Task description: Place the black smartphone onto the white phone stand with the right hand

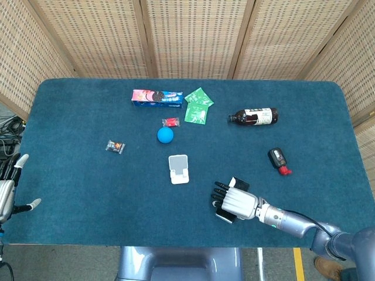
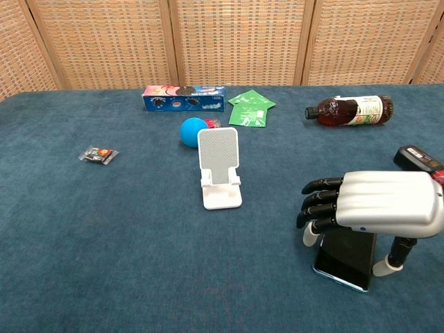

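Note:
The black smartphone [image 2: 345, 255] is at the front right of the blue table, mostly covered by my right hand [image 2: 371, 201]. Fingers come down on its left edge and the thumb on its right edge, so the hand is around it from above, not yet gripping, low over the cloth. In the head view both ends of the smartphone [image 1: 221, 216] show from under the right hand [image 1: 238, 203]. The white phone stand [image 2: 220, 170] stands upright and bare, left of and beyond the hand; the stand [image 1: 179, 168] is near the table's middle. My left hand [image 1: 9, 188] hangs off the left edge, fingers apart.
A blue ball [image 1: 165, 134] and a small red packet lie just behind the stand. Further back are a cookie box [image 1: 157, 97], green sachets [image 1: 198, 106] and a lying bottle [image 1: 253, 116]. A black-and-red device [image 1: 279, 160] lies right of the hand, a candy wrapper [image 1: 115, 146] to the left.

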Robot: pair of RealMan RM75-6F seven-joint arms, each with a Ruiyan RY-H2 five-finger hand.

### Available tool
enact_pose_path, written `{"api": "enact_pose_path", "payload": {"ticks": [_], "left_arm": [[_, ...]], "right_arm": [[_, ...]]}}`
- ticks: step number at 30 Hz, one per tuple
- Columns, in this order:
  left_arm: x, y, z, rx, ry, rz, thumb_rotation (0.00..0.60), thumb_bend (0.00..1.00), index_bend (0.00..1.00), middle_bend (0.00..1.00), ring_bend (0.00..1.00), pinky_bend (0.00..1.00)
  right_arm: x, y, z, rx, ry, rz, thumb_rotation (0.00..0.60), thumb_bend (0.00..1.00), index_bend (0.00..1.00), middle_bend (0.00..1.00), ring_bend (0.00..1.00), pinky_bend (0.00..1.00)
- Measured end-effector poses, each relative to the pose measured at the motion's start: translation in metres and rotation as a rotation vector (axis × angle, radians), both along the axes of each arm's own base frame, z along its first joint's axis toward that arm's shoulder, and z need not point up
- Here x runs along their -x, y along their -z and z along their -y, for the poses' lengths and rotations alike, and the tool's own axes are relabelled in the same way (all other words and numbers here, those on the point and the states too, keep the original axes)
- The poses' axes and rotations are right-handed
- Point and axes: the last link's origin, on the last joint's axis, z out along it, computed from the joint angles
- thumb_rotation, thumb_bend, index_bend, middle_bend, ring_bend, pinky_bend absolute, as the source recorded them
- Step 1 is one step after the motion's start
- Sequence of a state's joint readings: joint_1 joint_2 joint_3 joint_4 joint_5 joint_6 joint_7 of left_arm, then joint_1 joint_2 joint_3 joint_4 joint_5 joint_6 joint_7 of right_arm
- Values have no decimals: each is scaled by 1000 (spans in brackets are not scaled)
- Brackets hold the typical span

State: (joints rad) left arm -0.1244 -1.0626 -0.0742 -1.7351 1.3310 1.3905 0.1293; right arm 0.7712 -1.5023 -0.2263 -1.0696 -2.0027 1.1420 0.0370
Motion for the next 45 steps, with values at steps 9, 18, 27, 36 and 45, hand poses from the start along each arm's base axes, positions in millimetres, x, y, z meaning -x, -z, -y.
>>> {"api": "enact_pose_path", "payload": {"ticks": [9,18,27,36,45], "left_arm": [[0,0,0,0,0,0,600,0,0,0,0,0],[0,0,0,-2,-1,0,600,0,0,0,0,0],[0,0,0,0,-1,2,600,0,0,0,0,0],[1,0,-1,3,-4,5,600,0,0,0,0,0],[3,-2,-3,0,-13,13,600,0,0,0,0,0]], "right_arm": [[1,1,0,-3,-6,-16,600,11,309,271,210,137],[1,6,-3,-22,-7,-58,600,88,359,342,281,210],[-4,1,-4,-50,2,-55,600,383,637,579,542,525],[-32,-29,-1,61,-206,-5,600,384,631,581,550,528],[-80,-55,21,338,-601,-50,600,384,616,579,550,524]]}}
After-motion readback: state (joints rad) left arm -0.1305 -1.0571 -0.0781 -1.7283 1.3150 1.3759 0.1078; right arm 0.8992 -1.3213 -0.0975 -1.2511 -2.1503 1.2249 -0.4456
